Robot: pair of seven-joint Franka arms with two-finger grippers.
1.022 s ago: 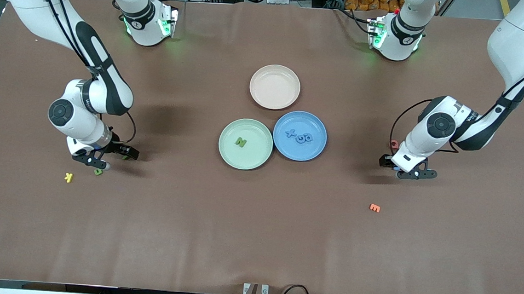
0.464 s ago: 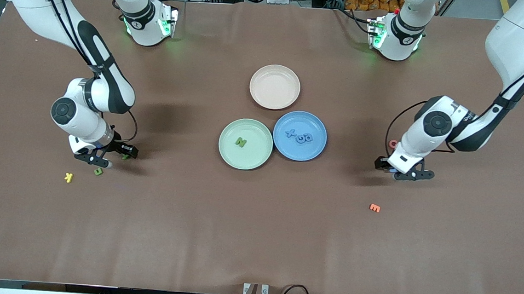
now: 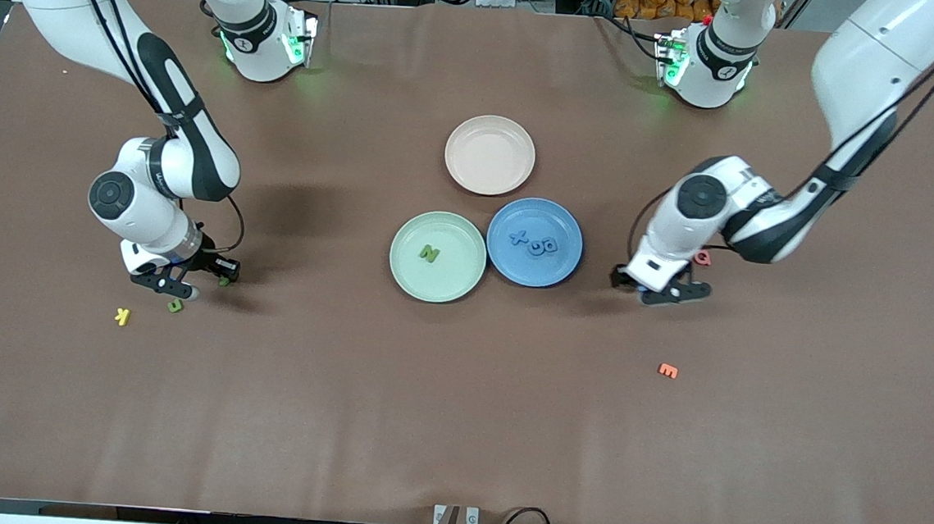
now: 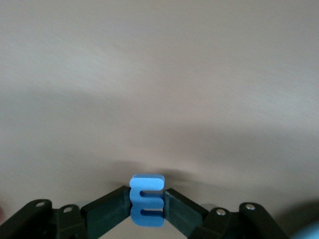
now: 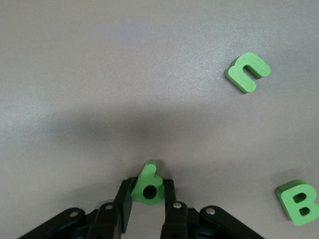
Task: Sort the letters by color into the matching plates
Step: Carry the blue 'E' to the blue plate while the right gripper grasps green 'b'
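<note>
The left gripper [image 3: 662,293] hangs over bare table between the blue plate [image 3: 566,261] and a red letter [image 3: 703,258], with its fingers pinched on a blue letter [image 4: 147,200], an E by the look of it, held by its side edges so it sticks out past the fingertips and can simply be let fall. It sits on the blue plate's side of the table, which makes sense, since that plate already carries three blue letters [image 3: 532,243] and this looks to be the fourth. At the right arm's end of the table the right gripper [image 3: 178,281] is down low, closed on a green letter [image 5: 148,185] that reads as a 6 or a b; the piece is caught on edge between the pads, and from here I can't quite tell whether it has left the cloth. Two more green pieces lie loose near it: a curved one [image 5: 247,72] and a B [image 5: 298,201]. The green plate [image 3: 408,274] touches the blue one and holds a single green N [image 3: 430,253], so most of that colour is yet to come. The beige-pink plate [image 3: 465,175] has nothing in it, and the yellow K [image 3: 122,317] and orange E [image 3: 667,370] lie apart, belonging to no plate.
</note>
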